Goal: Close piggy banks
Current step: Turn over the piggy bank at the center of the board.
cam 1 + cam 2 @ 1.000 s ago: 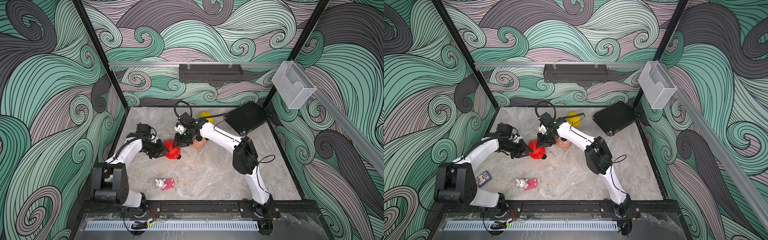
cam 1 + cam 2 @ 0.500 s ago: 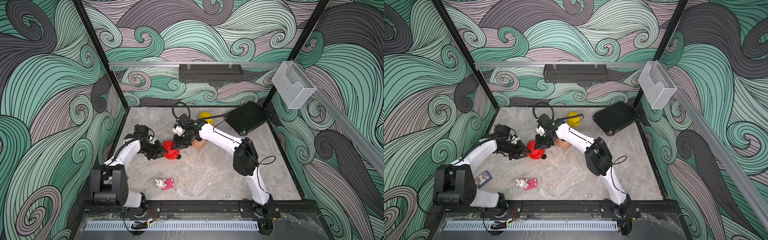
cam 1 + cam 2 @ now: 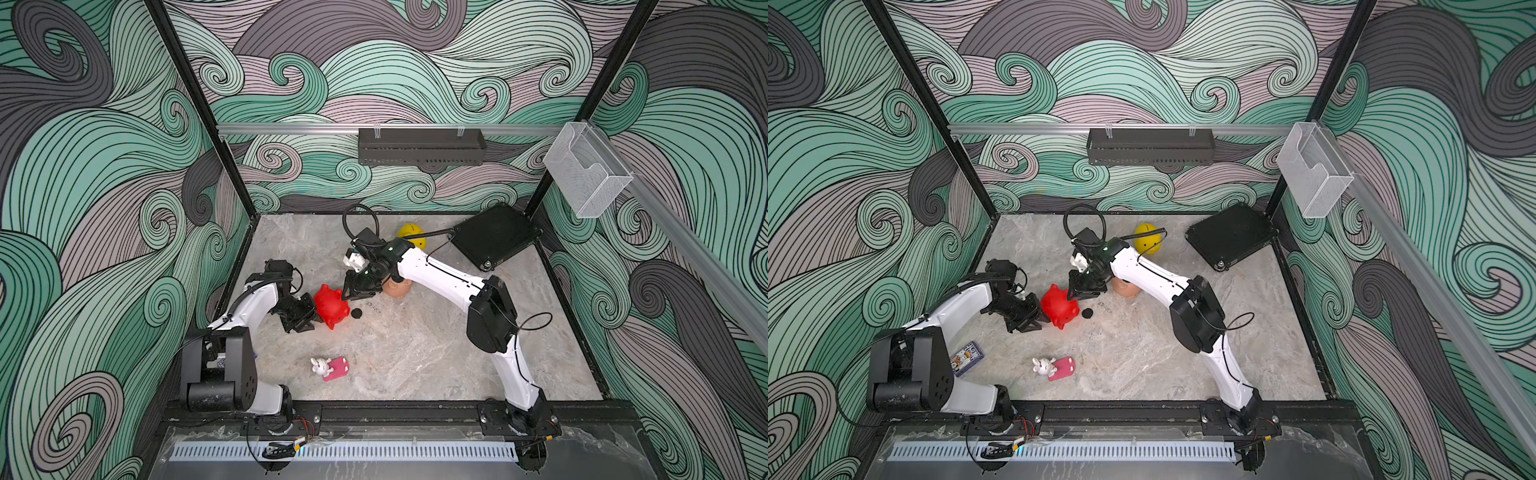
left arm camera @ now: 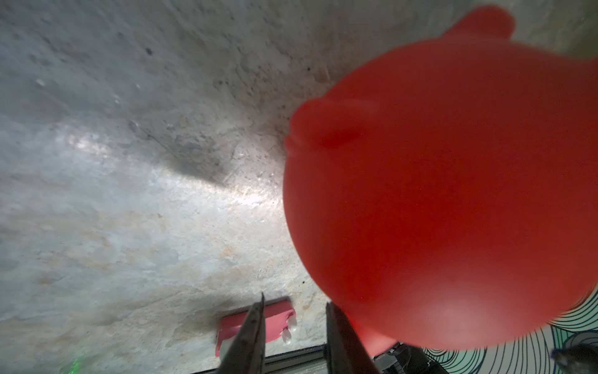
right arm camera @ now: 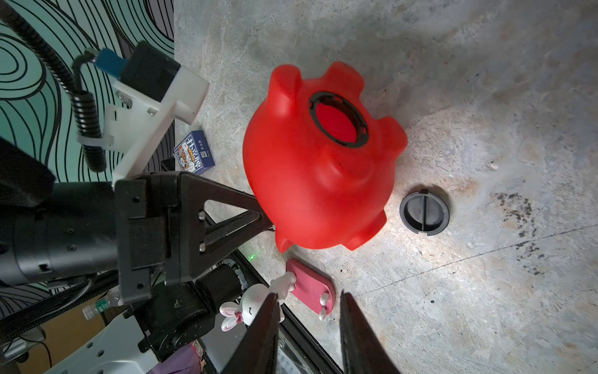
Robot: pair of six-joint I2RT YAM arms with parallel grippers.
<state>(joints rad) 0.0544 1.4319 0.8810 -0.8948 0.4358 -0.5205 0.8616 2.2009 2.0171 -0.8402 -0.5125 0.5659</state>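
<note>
Red round plastic piggy bank (image 5: pixel 318 175) is being steadied on the marble tabletop (image 3: pixel 415 353), belly hole upward, by the part-open left hand (image 3: pixel 311 316); light, slippery shell. Right hand (image 5: pixel 307 333) is hovering part-open, empty; black plug (image 5: pixel 424 211) is lying beside.

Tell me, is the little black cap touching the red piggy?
Apart. The right wrist view shows bare table between the black cap and the red piggy; both top views show that gap too.
</note>
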